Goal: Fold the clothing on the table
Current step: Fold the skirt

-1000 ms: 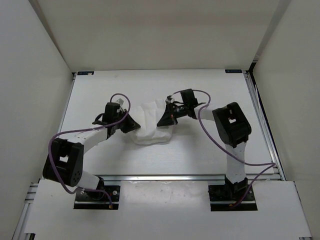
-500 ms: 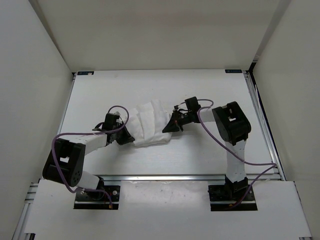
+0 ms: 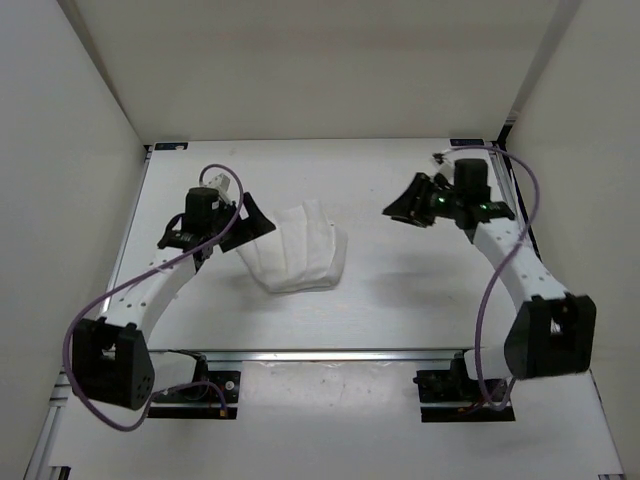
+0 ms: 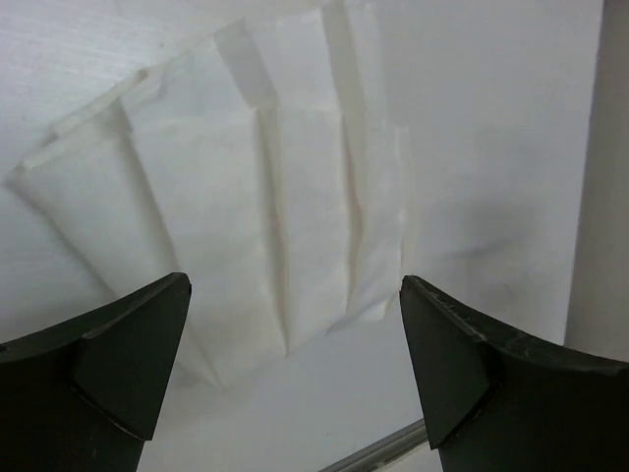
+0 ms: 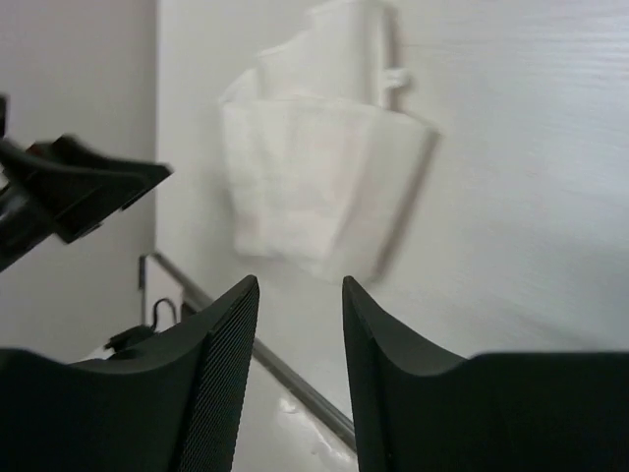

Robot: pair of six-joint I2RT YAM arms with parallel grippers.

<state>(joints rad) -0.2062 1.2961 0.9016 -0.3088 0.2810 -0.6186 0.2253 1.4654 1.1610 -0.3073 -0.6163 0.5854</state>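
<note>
White clothing [image 3: 298, 250] lay folded in soft, creased strips on the table [image 3: 400, 300]. The left gripper [image 3: 258, 222] and right gripper [image 3: 395, 209] both had their fingers apart, holding nothing.

Right pincer [image 5: 298, 295] low in foreground: two dark fingers [image 5: 211, 393] standing apart with a narrow gap, nothing between them, clear of the cloth. Beyond them the clothing [image 5: 314, 167] lies on the white surface [image 5: 531, 197] as a compact folded bundle with lengthwise creases, its image slightly blurred. A dark part of the left arm [image 5: 69, 192] juts in at left edge, apart from the clothing; silver rail [image 5: 265, 369] runs along the surface's border below it.
</note>
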